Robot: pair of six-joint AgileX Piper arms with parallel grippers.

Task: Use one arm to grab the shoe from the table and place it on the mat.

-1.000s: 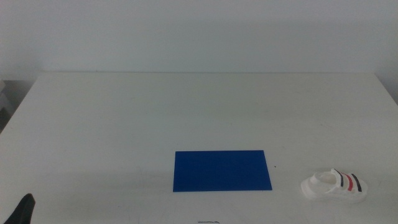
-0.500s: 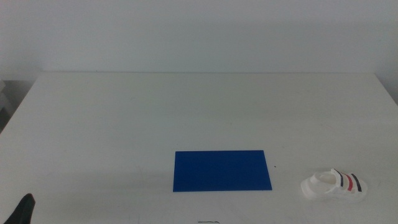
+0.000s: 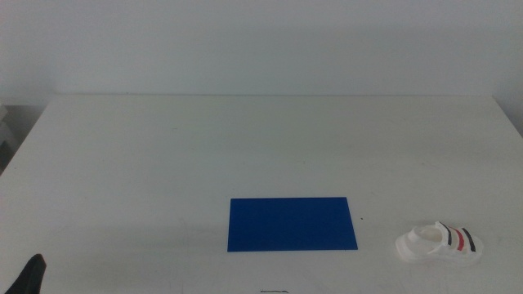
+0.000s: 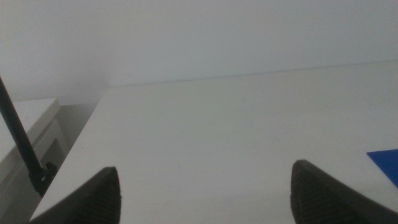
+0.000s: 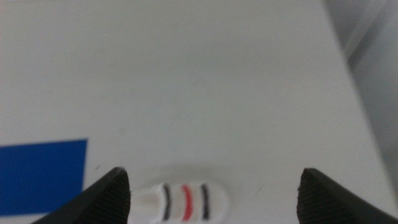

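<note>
Shoe (image 3: 439, 244) lies lower right on the table (image 3: 245, 147), right of the mat (image 3: 292, 224). Right pincer (image 5: 214, 186) released above it; left pincer (image 4: 205, 190) released, lower left.

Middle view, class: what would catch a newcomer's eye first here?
The dark blue mat stands out on the white table, near its front edge. Right of it, apart from it, lies the small white shoe. The left gripper shows only at the bottom-left corner; the right gripper is out of view.
</note>
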